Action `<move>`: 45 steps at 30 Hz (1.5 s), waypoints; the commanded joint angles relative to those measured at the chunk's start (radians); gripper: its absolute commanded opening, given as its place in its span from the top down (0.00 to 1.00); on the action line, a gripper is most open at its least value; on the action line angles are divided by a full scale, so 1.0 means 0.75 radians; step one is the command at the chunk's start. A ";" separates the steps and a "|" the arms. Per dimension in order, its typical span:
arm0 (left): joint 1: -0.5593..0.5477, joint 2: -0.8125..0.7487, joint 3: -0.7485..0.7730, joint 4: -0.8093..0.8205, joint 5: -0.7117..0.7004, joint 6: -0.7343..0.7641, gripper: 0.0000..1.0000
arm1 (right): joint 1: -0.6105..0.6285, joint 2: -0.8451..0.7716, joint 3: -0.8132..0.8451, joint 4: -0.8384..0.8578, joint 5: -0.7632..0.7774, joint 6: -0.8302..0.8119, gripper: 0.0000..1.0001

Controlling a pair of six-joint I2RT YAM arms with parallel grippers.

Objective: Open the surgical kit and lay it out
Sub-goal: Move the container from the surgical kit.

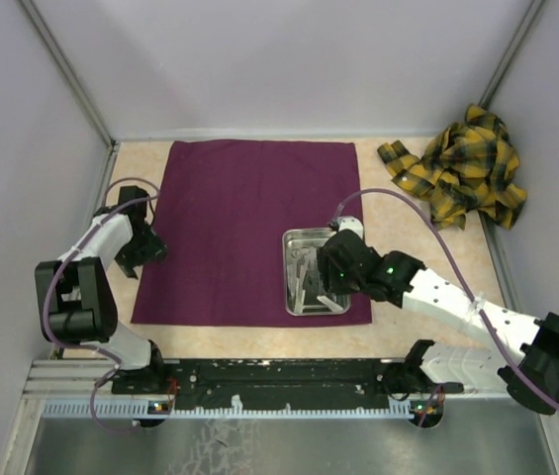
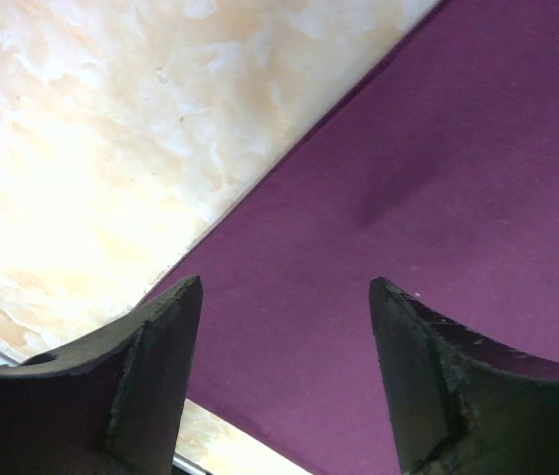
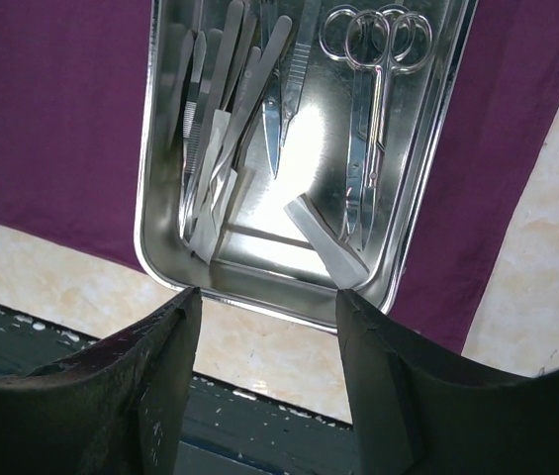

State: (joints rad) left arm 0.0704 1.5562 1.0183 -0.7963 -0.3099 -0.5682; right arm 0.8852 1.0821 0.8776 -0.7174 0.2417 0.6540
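Note:
The dark purple cloth [image 1: 239, 218] of the surgical kit lies spread flat on the table. A shiny steel tray [image 1: 290, 267] stands on its near right corner. In the right wrist view the tray [image 3: 146, 198] holds scissors [image 3: 373, 109], forceps [image 3: 200, 129] and white pieces [image 3: 324, 242]. My right gripper [image 1: 333, 279] hovers open over the tray's right side, with nothing between its fingers [image 3: 267, 295]. My left gripper [image 1: 148, 247] is at the cloth's left edge. It stands open above the cloth [image 2: 437, 178] and holds nothing [image 2: 284, 287].
A crumpled yellow and black plaid cloth [image 1: 462, 168] lies at the back right corner. A black rail [image 1: 279, 376] runs along the near edge between the arm bases. Grey walls close in the table on the left, back and right.

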 commanded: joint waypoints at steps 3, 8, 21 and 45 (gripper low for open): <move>0.047 0.022 -0.014 -0.020 -0.048 -0.029 0.41 | -0.005 -0.001 -0.033 0.088 -0.031 -0.024 0.43; 0.048 0.028 -0.025 -0.045 -0.076 -0.059 0.47 | -0.006 0.013 -0.037 0.106 -0.048 -0.039 0.43; 0.048 0.158 -0.059 -0.206 -0.208 -0.283 1.00 | -0.007 -0.005 -0.005 0.098 -0.074 -0.101 0.43; 0.035 0.062 0.050 -0.457 -0.245 -0.491 1.00 | -0.018 -0.151 -0.094 -0.005 0.017 -0.022 0.43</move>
State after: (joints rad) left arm 0.1013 1.6596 0.9432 -1.0645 -0.4931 -0.9207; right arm 0.8848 0.9936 0.8280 -0.7040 0.1967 0.5835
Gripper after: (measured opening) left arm 0.005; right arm 0.571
